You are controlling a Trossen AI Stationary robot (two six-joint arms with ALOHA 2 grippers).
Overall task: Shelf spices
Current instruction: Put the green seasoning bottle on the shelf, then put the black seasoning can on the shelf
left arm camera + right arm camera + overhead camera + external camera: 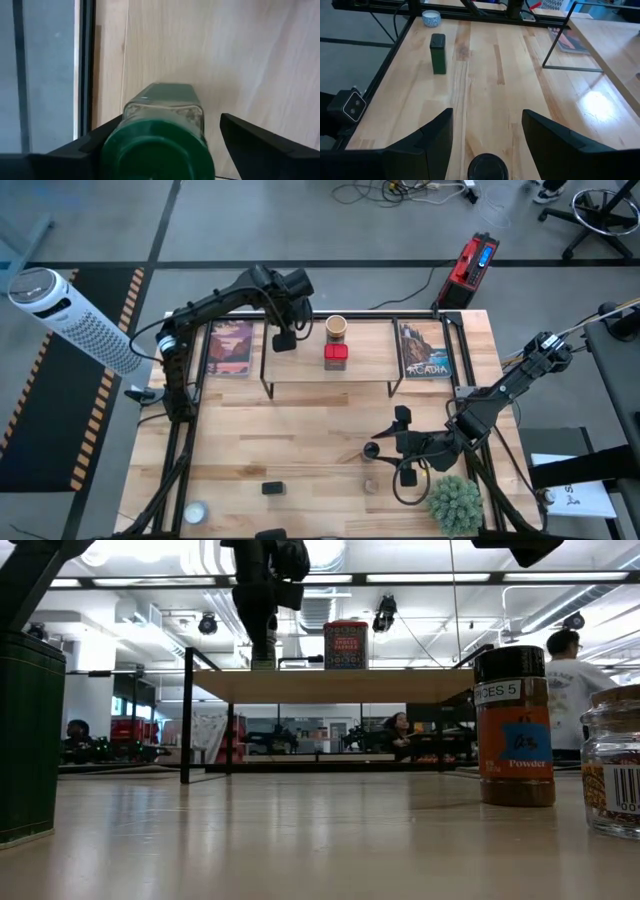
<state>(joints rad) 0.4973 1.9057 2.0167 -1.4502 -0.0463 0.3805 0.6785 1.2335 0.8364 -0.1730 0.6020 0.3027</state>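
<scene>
The shelf stands at the table's far side and carries the tan round jar and the red square tin. My left gripper hangs open over the shelf's left part, its fingers either side of the green-lidded jar, which stands upright on the plank. My right gripper is open above the table's near right, with the brown bottle's dark cap between its fingers, untouched. The small black box and the tiny clear jar stand on the tabletop. My left gripper comes at the green-lidded jar from above. One finger lies close against the green lid; I cannot tell whether it touches. The other finger stands clearly apart from the jar.
Two flat-lying picture cards flank the shelf. A green spiky plant sits at the near right corner, beside my right arm. A small pale round dish is at the near left. Bare tabletop lies between shelf and near edge.
</scene>
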